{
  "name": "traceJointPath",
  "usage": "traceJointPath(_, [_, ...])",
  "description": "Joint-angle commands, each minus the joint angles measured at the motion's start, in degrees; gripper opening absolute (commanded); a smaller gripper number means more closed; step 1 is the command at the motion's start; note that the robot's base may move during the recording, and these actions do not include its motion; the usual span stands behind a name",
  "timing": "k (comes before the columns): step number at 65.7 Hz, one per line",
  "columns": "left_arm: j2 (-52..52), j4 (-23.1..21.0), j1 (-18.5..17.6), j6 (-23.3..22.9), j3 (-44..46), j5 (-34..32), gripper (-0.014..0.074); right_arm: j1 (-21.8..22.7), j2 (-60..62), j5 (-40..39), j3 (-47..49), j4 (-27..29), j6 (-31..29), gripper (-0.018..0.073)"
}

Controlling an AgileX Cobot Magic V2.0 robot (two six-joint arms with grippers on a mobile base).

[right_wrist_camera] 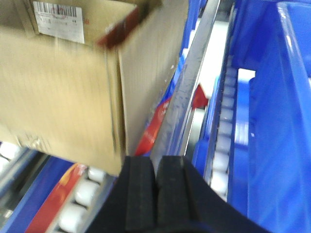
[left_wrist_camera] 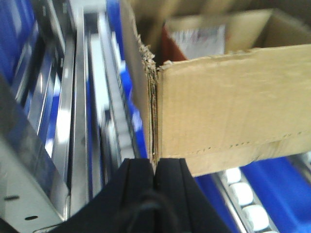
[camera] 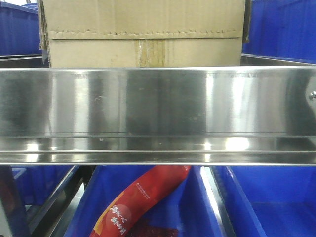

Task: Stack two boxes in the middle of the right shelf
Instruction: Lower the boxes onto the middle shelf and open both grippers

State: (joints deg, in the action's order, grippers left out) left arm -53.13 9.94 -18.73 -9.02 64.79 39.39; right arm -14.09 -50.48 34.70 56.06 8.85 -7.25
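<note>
Up close, we find our left gripper [left_wrist_camera: 154, 170] with its black padded fingers pressed together, with the ragged corner edge of a plain brown corrugated cardboard carton [left_wrist_camera: 233, 107] just beyond their tips and no carton wall between them. Our right gripper [right_wrist_camera: 156, 167] has its two black pads touching each other with nothing between them; a brown cardboard carton with a white barcode label [right_wrist_camera: 63, 82] hangs just beyond its tips, and we cannot tell whether the pads touch it. From the front view we see one wide brown carton with a zigzag flap line and a tape strip on its seam [camera: 143, 34] above the broad mirror-like rail of the stainless-steel shelf level [camera: 158, 103], its base hidden behind that rail. Blue plastic bins [camera: 276, 207] sit below the rail, and a red printed packet [camera: 138, 202] lies in one of them. Blue bins also flank the carton behind.
</note>
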Motion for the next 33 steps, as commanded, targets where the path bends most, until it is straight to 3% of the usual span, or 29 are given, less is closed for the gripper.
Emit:
traceJointPath(1, [6.01,-0.36,0.34,-0.02,-7.77,-8.23,-0.0111,0.14,5.4,-7.18,-6.86,-0.66,-1.92,-0.0155])
traceJointPath(14, [17.29,-0.76,0.34,-0.02,-22.95,-19.27,-0.0111,0.14,15.21,-14.69,-18.85,-0.66,-3.34,-0.0155])
traceJointPath(33, [24.9,-2.06,0.34,-0.02,-31.72,-24.62,-0.0111,0.14,21.08,-19.45,-24.84,-0.66,-3.34,-0.0155])
